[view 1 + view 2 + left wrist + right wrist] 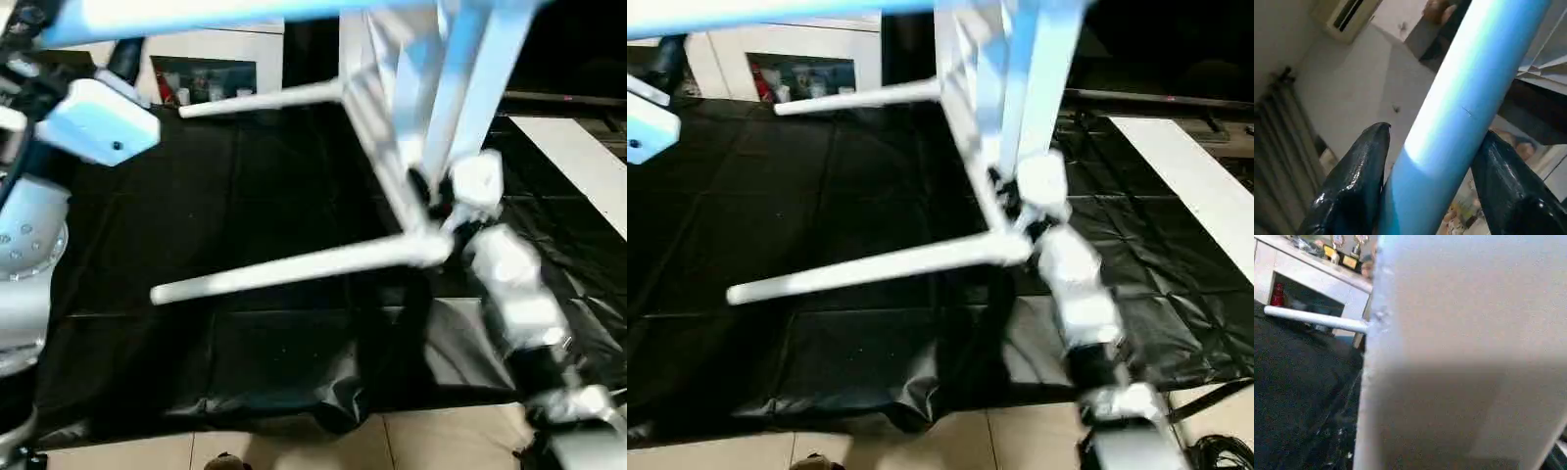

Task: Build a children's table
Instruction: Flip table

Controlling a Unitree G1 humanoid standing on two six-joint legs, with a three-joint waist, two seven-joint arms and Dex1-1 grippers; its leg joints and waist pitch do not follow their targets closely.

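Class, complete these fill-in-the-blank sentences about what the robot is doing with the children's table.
1. The tabletop is held up on its ____.
2. The sheet covering the work table is ____ in colour.
3. A table leg lies between the left gripper's two ____.
4. The legs point to the robot's ____.

Missing words: edge; black; fingers; left

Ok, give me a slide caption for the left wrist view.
Left gripper with its two black fingers around a white table leg.

A white table leg [1459, 117] passes between the left gripper's [1432, 156] two black fingers [1354, 181], one on each side; an air conditioner [1344, 17] hangs beyond the leg.
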